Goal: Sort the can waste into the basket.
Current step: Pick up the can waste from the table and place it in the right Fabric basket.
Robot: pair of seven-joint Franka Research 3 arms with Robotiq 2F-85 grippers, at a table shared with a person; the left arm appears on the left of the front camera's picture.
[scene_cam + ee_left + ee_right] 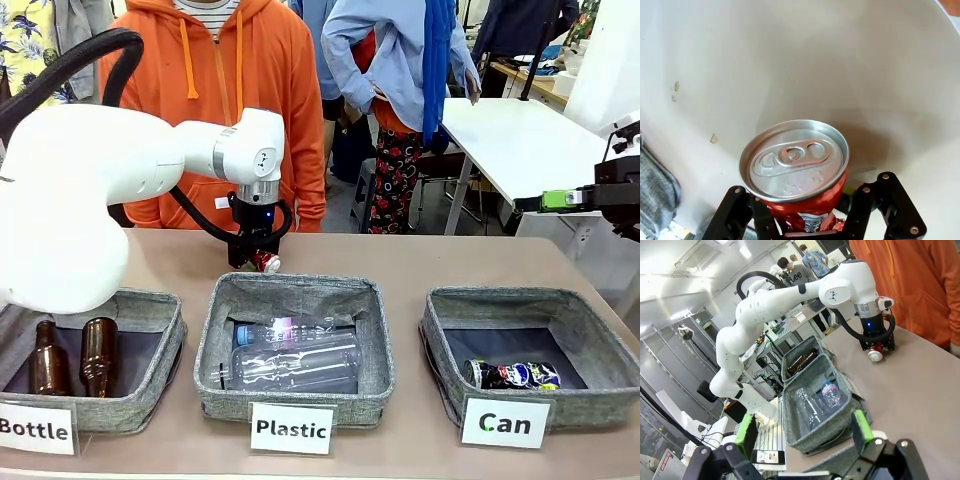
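Red crushed can point(794, 172) clamped between left gripper point(812, 220) fingers, behind Plastic basket point(372, 375). Best carried high across to Can basket point(598, 390). Right gripper point(805, 432) fingers spread wide, empty.

Two brown bottles point(68, 357) in the "Bottle" basket point(150, 385), clear bottles point(295, 358) (lying flat) in the "Plastic" basket point(375, 370)

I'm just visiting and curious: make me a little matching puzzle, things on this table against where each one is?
Things:
1. red can
2. dark printed can
3. brown bottles
4. clear bottles

Places:
A. in the basket marked Plastic
B. in the basket marked Can
C. held in the left tool
D. in the basket marked Bottle

Pairs: 1-C, 2-B, 3-D, 4-A
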